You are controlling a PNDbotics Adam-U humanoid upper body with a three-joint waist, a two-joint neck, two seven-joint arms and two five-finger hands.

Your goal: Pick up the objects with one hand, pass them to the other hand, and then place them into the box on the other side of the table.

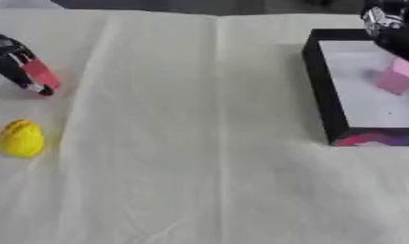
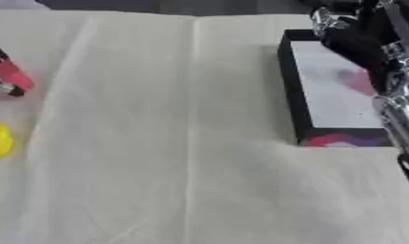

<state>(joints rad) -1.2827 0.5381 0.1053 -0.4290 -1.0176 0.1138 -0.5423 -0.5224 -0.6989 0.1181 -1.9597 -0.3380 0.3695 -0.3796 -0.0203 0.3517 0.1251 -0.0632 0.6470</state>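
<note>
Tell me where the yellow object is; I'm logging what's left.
The yellow object lies on the table's left side, just nearer than the left hand, far from the box.

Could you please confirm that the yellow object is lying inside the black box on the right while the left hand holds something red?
Not quite: the yellow object lies on the white cloth at the left, outside the black box, as the left eye view shows. The left hand does hold something red.

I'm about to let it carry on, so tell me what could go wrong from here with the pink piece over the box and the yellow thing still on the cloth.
The pink piece hangs blurred above the box; if the right hand is letting go now, it may bounce out. The yellow object is rounded and could roll off when the left hand reaches for it.
</note>
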